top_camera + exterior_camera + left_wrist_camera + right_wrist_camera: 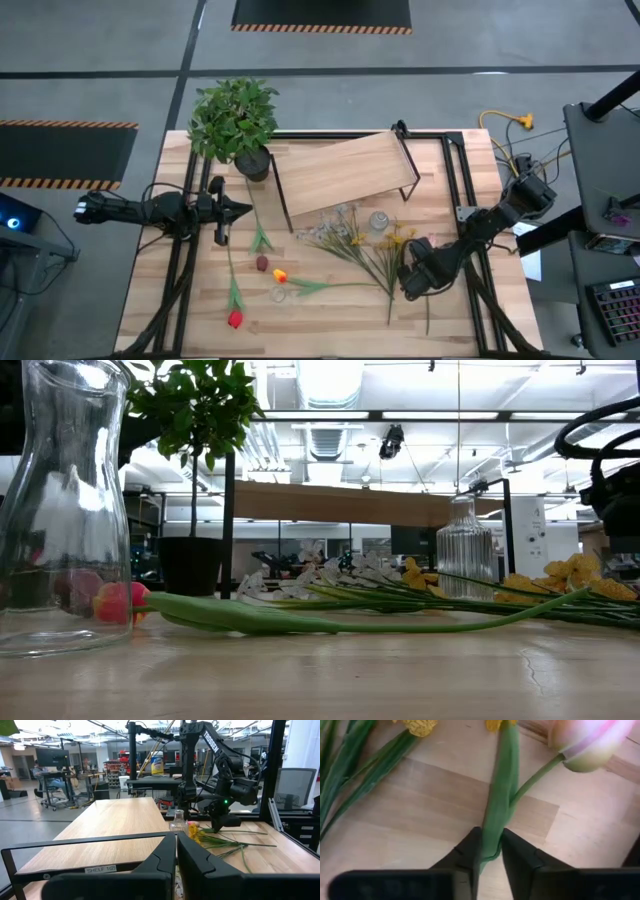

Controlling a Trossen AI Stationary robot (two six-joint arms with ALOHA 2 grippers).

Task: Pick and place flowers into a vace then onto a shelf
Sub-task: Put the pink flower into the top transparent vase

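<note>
One stem pinched: right hand (490, 851) closed on a flower stalk (499, 795), lower right of the high view | flowers (350, 245) lie on bench (150, 300) below shelf (340, 170) | left hand (240, 209) shut, empty, waiting | next: lift toward vase (379, 221)

Green stem (496, 805) with a pink bud (590, 742), yellow blooms (398, 238), pale wooden shelf (345, 172), black-framed.
</note>
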